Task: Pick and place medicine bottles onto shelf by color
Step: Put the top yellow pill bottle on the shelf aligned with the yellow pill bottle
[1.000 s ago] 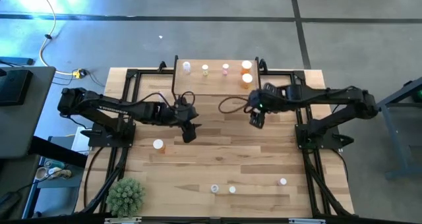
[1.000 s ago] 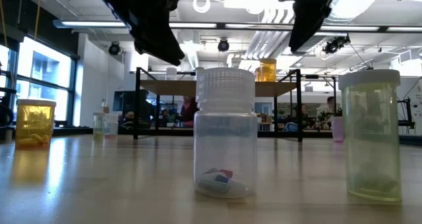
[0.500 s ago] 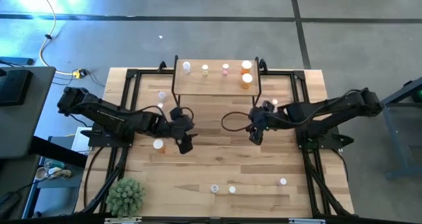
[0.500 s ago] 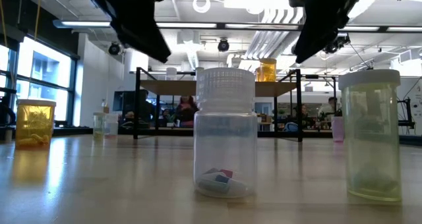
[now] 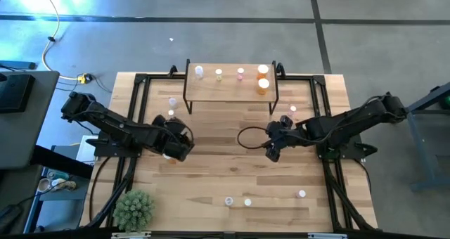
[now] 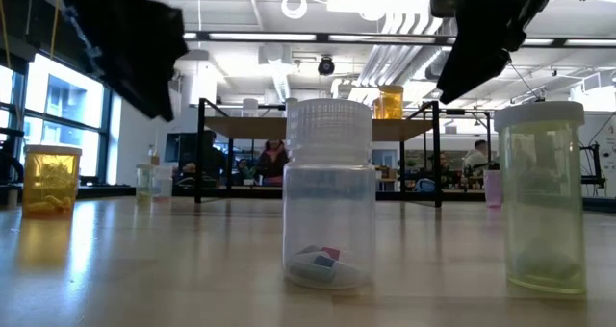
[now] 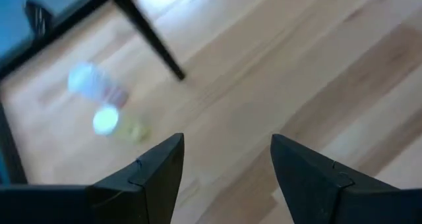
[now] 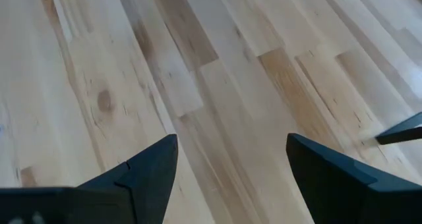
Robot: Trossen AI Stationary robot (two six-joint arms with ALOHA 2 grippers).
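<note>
From above, we are seeing five bottles [image 5: 241,73] sitting on the shelf [image 5: 228,90], others scattered on the table [image 5: 232,176]. Our left gripper [image 7: 224,168] is hanging with fingers wide over bare wood near two blurred bottles [image 7: 99,105]. Our right gripper [image 8: 231,165] is gaping wide over empty planks.
</note>
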